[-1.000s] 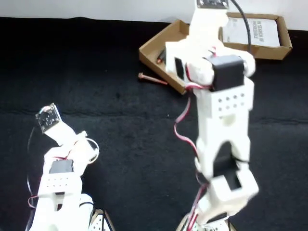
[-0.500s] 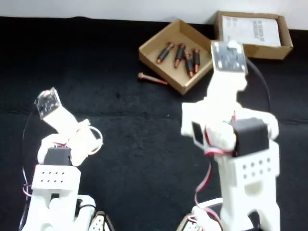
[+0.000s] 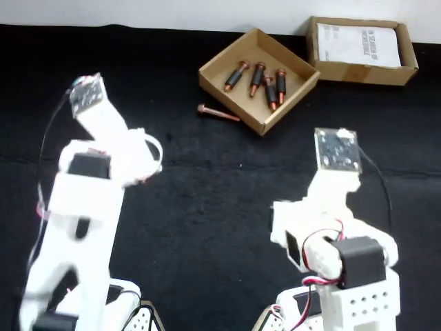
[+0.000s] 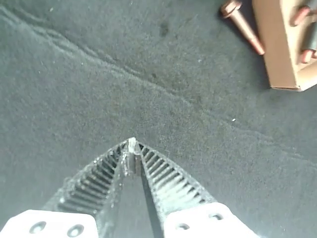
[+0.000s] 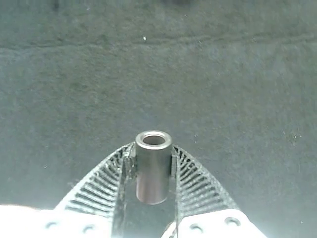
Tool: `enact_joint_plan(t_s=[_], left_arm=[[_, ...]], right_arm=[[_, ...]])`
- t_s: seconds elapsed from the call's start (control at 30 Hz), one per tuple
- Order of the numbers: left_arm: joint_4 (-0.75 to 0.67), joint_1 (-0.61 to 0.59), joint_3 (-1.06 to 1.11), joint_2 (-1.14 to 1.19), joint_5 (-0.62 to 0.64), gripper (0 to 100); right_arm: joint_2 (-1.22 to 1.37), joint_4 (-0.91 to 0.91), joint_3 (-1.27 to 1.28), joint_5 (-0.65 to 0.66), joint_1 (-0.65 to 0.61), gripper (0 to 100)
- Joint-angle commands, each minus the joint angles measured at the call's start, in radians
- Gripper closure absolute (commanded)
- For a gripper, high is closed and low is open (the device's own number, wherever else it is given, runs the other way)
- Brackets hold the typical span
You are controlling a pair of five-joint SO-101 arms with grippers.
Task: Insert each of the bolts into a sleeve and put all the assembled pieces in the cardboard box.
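A black felt-like cloth [image 3: 207, 207] covers the table, with a long shallow crease running across it about halfway back and a few pale specks of lint on its nap. At the far right corner lies a shallow cardboard tray [image 3: 411, 61] with a white printed sheet [image 3: 358, 45] flat inside it. Behind the cloth runs a white wall [image 3: 138, 10].

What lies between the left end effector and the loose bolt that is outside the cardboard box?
In the left wrist view, only bare black cloth lies between the left end effector and the bolt; no object is in that stretch.
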Motion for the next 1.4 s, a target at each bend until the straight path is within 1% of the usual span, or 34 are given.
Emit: enact_joint_plan(t_s=[0.0,0.13,0.3,0.5,0.7,0.97,1.0,1.1,1.17,1.3,1.37], left_arm=[[0.1,0.045,-0.277,0.254,0.041,99],[0.169,0.111,-0.504,0.509,0.11,99],[0.198,0.174,-0.794,0.773,0.189,99],[0.198,0.179,-1.118,1.041,0.245,99],[0.196,0.176,-1.343,1.27,0.262,99],[0.19,0.117,-1.666,1.508,0.33,98],[0.19,0.11,-1.705,1.531,0.339,96],[0.19,0.093,-1.802,1.592,0.376,86],[0.19,0.093,-1.845,1.618,0.382,81],[0.183,0.093,-1.888,1.646,0.384,81],[0.133,0.093,-1.877,1.649,0.384,81]], right_arm=[[-0.059,-0.016,0.051,-0.008,0.031,99.2],[-0.076,-0.016,0.087,-0.005,0.085,99.2],[-0.074,-0.062,0.088,-0.002,0.14,99.2],[-0.07,-0.09,0.09,-0.008,0.143,99.2],[-0.076,-0.085,0.09,-0.008,0.143,99.2],[-0.076,-0.073,0.09,-0.008,0.143,99.2],[-0.076,-0.071,0.091,-0.008,0.143,99.2],[-0.077,-0.071,0.136,-0.008,0.143,99.2],[-0.077,-0.076,0.174,-0.008,0.143,99.2],[-0.077,-0.079,0.219,-0.003,0.143,99.2],[-0.077,-0.079,0.217,-0.002,0.143,99.2]])
